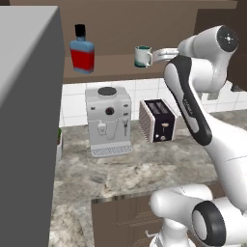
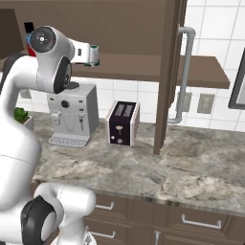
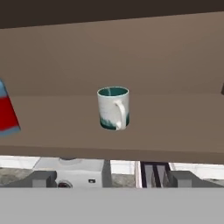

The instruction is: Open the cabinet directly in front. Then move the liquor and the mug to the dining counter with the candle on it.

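Observation:
The cabinet stands open, its dark brown door (image 2: 167,72) swung out edge-on with a long silver handle (image 2: 184,72). On its shelf (image 1: 113,65) the white mug (image 3: 113,108) with a teal rim stands upright, handle towards me. The blue liquor (image 1: 82,50) bottle with a red label stands to the mug's left. My gripper (image 3: 113,179) is open and level with the shelf, a short way in front of the mug (image 1: 143,56) and not touching it. Nothing is between the fingertips (image 3: 43,178). The dining counter and the candle are out of view.
Below the shelf, a white coffee machine (image 1: 108,120) and a dark toaster (image 1: 158,120) stand on a marbled worktop (image 2: 143,167) over brown drawers. A large grey block (image 1: 24,120) walls off the left. A small green plant (image 2: 20,115) sits beside the coffee machine.

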Robot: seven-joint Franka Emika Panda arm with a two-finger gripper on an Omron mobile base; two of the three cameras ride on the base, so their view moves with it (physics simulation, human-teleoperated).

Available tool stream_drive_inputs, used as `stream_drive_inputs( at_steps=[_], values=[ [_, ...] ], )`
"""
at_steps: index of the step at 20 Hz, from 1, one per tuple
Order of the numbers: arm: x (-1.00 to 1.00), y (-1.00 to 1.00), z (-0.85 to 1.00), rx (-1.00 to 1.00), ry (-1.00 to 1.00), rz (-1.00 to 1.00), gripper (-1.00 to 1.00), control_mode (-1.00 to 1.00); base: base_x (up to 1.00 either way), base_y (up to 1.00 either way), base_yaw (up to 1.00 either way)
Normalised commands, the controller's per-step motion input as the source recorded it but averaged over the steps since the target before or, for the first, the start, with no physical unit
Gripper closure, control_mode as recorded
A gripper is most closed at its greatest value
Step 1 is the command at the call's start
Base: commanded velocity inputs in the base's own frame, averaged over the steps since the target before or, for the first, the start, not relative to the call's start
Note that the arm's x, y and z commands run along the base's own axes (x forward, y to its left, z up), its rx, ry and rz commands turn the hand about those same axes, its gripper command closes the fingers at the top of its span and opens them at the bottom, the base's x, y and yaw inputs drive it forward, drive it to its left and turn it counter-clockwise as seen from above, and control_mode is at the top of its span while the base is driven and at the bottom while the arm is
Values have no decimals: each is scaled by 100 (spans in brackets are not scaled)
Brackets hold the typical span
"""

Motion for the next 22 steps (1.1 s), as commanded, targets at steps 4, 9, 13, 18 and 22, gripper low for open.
stream_drive_inputs(
  at_steps=[4, 9, 13, 18, 22],
  values=[
    [34, -5, 0, 0, 0, 1, -100, -100, 0, 0, 0],
    [30, 0, -1, 0, 0, 0, -100, -100, 0, 0, 0],
    [33, 0, -1, 0, 0, 0, -100, -100, 0, 0, 0],
    [34, 0, -6, 0, 0, 0, -100, -100, 0, 0, 0],
    [32, 0, -10, 0, 0, 1, -100, -100, 0, 0, 0]
  ],
)
